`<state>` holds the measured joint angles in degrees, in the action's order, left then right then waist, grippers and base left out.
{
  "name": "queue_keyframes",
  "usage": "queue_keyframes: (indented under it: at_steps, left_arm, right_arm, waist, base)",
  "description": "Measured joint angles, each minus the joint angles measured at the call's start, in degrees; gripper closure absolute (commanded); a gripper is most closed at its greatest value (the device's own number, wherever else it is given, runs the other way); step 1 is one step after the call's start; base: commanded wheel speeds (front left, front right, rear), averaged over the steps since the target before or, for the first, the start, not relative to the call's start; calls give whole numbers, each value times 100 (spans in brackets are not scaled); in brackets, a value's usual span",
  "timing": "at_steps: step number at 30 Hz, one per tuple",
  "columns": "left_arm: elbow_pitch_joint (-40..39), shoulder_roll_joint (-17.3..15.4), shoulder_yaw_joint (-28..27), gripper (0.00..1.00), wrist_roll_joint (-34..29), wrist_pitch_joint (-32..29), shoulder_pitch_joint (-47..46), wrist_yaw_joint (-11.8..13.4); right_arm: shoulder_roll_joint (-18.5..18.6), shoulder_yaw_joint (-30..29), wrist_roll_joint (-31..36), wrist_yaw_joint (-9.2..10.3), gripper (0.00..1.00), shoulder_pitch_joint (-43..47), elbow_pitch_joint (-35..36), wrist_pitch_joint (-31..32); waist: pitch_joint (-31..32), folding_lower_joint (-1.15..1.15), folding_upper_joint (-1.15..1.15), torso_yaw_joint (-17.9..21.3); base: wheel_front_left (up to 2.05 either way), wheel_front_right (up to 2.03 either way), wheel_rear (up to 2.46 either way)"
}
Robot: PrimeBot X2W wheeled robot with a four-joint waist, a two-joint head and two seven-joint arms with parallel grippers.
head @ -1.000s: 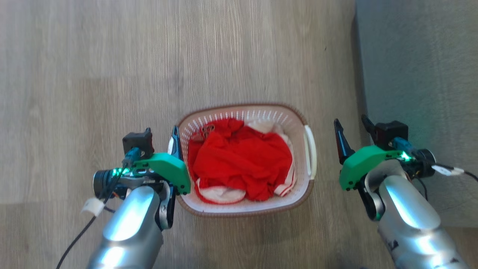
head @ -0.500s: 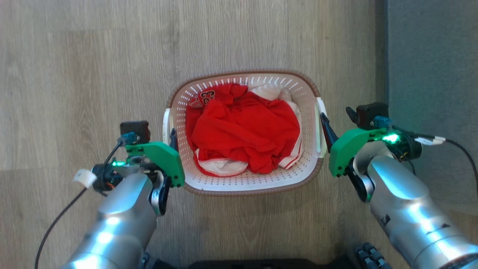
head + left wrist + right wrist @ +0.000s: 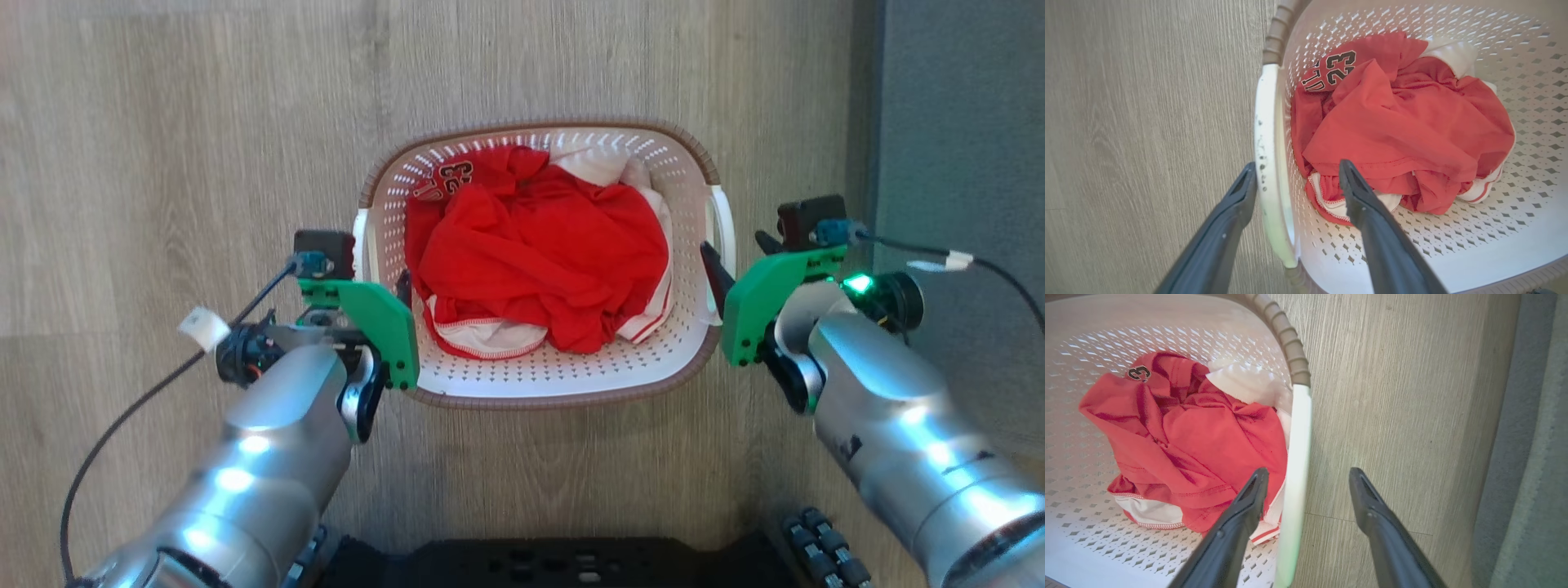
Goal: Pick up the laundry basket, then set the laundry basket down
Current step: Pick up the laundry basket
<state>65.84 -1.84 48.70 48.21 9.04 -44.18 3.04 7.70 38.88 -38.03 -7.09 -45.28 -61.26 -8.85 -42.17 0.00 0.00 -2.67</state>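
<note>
Straddling the white handles (image 3: 1267, 134) of the laundry basket (image 3: 563, 398) on the floor (image 3: 163, 163), our left gripper (image 3: 1297, 163) and right gripper (image 3: 1309, 469) gape open. Pre-grasp, we judge; next, clamp both and lift evenly.

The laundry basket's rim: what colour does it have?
The rim is brown and ribbed; best in the right wrist view.

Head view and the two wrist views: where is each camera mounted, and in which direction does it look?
Head view: on the robot's head, looking down at the laundry basket on the wooden floor; silver forearms, left gripper and right gripper show.
Left wrist view: on the left wrist, looking along its open fingers, which straddle the basket's left handle.
Right wrist view: on the right wrist, along its open fingers, astride the right handle.
Shared: both wrist views show the red jersey inside the basket.
</note>
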Motion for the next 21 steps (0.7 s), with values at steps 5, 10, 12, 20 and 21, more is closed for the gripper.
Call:
queue_keyframes:
  at_steps: [5,10,12,20,21]
  left_arm:
    - [52,0,320,0,212,-247,-258,5]
    - [151,1,620,0,408,-431,-569,1]
    - [170,1,721,0,444,-497,-655,0]
    - [220,1,1069,0,589,-705,-879,-54]
    - [223,1,1109,0,616,-713,-898,-54]
  right_arm:
    - [33,218,-283,0,0,-311,-125,200]
    - [53,410,-510,0,0,-669,-358,404]
    - [52,478,-583,0,0,-746,-389,448]
    - [23,730,-851,0,0,-936,-482,587]
    - [20,758,-890,0,0,-958,-492,597]
  waist:
    - [-214,0,0,-6]
    - [-489,0,0,0]
    - [-565,0,0,4]
    - [-748,0,0,22]
    - [-760,0,0,24]
  base:
    - [0,0,0]
    - [0,0,0]
    - [0,0,0]
    - [0,0,0]
    - [0,0,0]
